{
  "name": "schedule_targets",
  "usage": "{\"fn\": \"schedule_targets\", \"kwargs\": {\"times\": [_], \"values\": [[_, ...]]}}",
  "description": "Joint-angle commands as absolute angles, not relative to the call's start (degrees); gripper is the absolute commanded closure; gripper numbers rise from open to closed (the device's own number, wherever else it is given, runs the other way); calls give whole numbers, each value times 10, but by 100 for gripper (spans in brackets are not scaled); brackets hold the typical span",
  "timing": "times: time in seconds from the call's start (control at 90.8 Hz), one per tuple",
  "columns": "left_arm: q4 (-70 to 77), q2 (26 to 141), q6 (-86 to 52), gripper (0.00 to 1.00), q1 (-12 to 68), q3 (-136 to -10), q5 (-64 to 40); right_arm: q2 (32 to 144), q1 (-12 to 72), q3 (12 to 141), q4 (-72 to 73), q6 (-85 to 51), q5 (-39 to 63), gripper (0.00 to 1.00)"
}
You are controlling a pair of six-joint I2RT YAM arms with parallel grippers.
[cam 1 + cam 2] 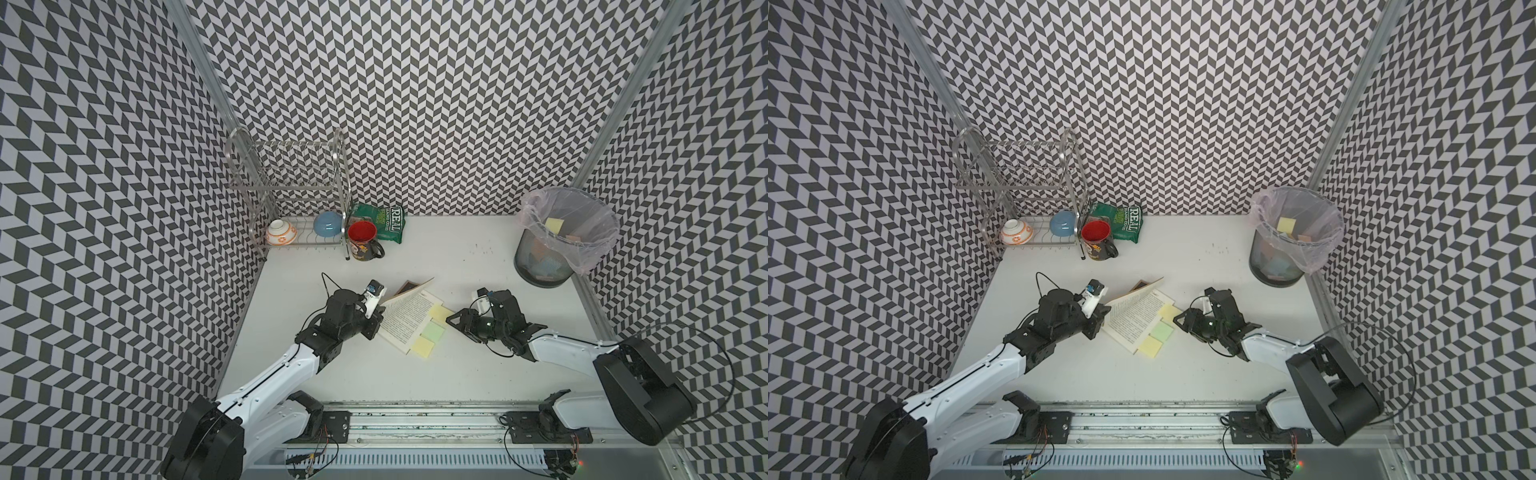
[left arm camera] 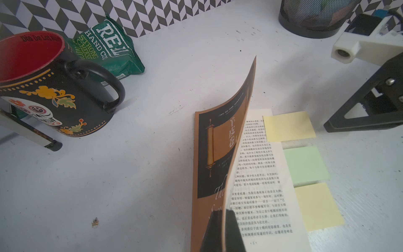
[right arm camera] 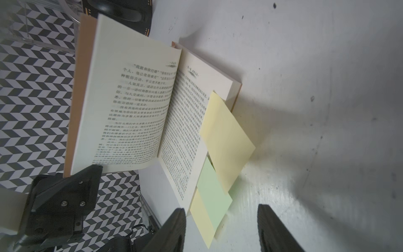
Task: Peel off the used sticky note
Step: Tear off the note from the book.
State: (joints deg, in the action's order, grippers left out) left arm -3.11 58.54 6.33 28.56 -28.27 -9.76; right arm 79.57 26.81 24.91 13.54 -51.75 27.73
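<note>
From my screen the counter (image 1: 415,374) takes up the lower middle of the view, with a wire rack (image 1: 291,195) in the back corner and a lined bin (image 1: 540,266) at the far right. A few coloured notes already lie inside the bin.

The book (image 1: 405,322) lies open mid-counter between the two arms. My left fingers (image 2: 214,231) are clamped shut on the front cover and its first pages, holding that side up off the spread.

Three sticky notes hang off the outer edge of the exposed page: a yellow note (image 3: 226,139) farthest from me, a green note (image 3: 213,196) in the middle, and a second yellow note (image 1: 424,346) nearest. All three are stuck down. I cannot tell which is the used one, as none shows any writing.

My right fingers (image 1: 455,319) stand about half open and hold nothing. They sit low over the counter, just beside the far yellow note. I cannot tell whether they touch it.

By my reckoning the book is open and steadied, so the setup is done. The pinch, the peel and the drop into the bin are all left.
</note>
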Motion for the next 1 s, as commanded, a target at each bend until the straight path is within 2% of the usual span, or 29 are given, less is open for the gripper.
{"fn": "schedule_targets", "kwargs": {"times": [0.0,0.22,0.341,0.397,0.496,0.617,0.991], "values": [[-34,587,59,100,282,-302,-100,817,267,249,213,-547,268,44],[-34,588,58,100,283,-302,-99,877,279,270,270,-574,282,46],[-34,588,58,100,282,-302,-98,903,288,277,293,-585,278,51],[-34,588,58,100,283,-302,-98,910,288,279,298,-586,279,58],[-34,588,57,100,283,-302,-97,909,287,287,281,-573,273,80],[-34,587,56,100,283,-302,-96,893,278,299,237,-543,260,100],[-36,585,58,100,283,-302,-84,840,210,323,96,-418,297,100]]}}
